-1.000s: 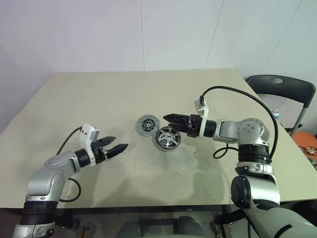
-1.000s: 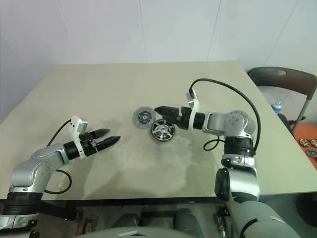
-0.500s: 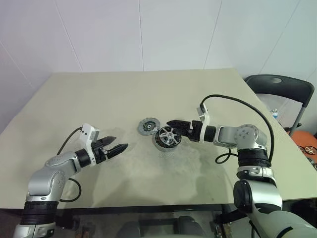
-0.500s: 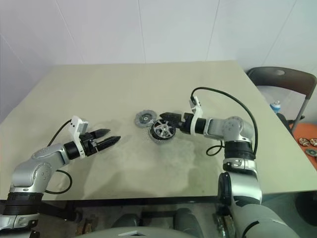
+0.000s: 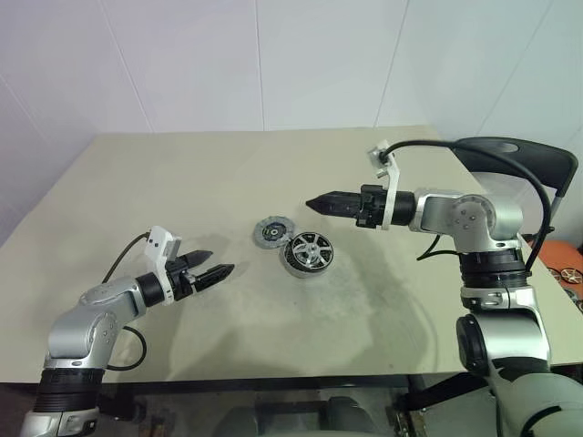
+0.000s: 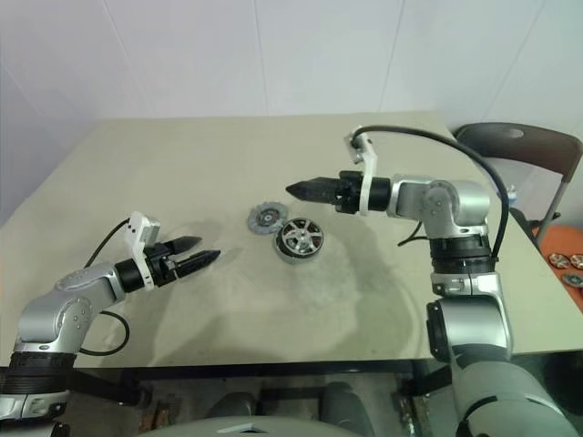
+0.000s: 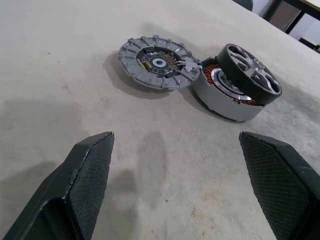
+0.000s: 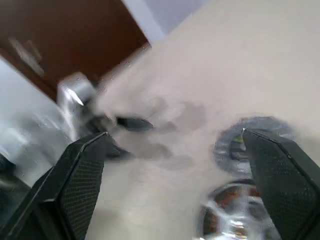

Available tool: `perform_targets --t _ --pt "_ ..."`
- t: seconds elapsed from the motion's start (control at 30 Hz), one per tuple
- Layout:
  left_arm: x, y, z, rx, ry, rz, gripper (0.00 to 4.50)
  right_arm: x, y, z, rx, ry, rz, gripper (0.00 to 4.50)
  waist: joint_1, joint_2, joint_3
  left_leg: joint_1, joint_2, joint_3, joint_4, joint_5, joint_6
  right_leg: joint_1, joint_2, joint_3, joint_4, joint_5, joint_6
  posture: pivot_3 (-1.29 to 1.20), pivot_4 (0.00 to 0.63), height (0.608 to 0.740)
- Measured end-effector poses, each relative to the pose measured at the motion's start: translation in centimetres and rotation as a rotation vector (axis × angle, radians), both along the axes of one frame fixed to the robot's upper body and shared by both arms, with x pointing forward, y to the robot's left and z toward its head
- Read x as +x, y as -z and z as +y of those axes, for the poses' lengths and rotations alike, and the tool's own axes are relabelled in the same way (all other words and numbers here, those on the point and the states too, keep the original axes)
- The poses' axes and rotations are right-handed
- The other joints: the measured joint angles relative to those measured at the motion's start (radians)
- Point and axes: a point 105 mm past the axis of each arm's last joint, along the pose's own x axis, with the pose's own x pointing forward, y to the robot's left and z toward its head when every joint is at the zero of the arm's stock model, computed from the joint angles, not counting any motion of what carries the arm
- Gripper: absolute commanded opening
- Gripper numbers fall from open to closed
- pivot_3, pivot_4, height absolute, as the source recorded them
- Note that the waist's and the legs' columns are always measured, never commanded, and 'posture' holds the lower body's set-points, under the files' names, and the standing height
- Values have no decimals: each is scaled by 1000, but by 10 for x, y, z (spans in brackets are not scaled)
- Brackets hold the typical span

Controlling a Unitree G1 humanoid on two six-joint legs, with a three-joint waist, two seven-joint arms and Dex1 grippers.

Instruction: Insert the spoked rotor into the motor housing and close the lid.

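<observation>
Rotor step almost done: spoked rotor (image 7: 249,74) resting tilted on the motor housing (image 7: 220,93) at the table (image 5: 273,173) middle, not yet seated flat, with the lid (image 7: 156,61) lying just beside, touching the housing. Left gripper (image 5: 217,274) low over the table and right gripper (image 5: 321,202) raised above the parts, fingers of both spread wide and empty. Next, probably pressing the rotor level, then fetching the lid; no readable writing anywhere.
</observation>
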Motion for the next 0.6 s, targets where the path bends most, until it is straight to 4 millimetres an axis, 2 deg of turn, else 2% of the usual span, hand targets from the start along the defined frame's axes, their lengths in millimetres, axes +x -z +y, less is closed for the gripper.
perform_targets --t 0.17,0.23,0.47,0.6 --pt "3 -3 1 -2 4 -6 4256 -11 3 21 -435 -282 -515 4470 0 -1 0 -5 0 0 1 0 0 -5 -1 0 0 1 2 0 0 740" --pt "4 -4 1 -2 8 -8 4256 -14 7 26 -542 -393 -648 4470 0 -1 0 -6 -1 0 2 0 -1 -6 -1 0 0 1 2 0 0 740" --pt "5 -5 0 -3 11 -11 4256 -2 6 26 -778 -648 -986 4470 1 -1 -1 -7 -1 -1 2 0 -1 -7 -1 0 0 1 2 0 0 740" --pt "6 -4 -1 -6 5 -11 4256 11 20 19 -841 -715 -1003 4470 0 -1 -1 -7 -1 -1 2 1 -1 -8 -1 0 0 2 1 0 0 740"
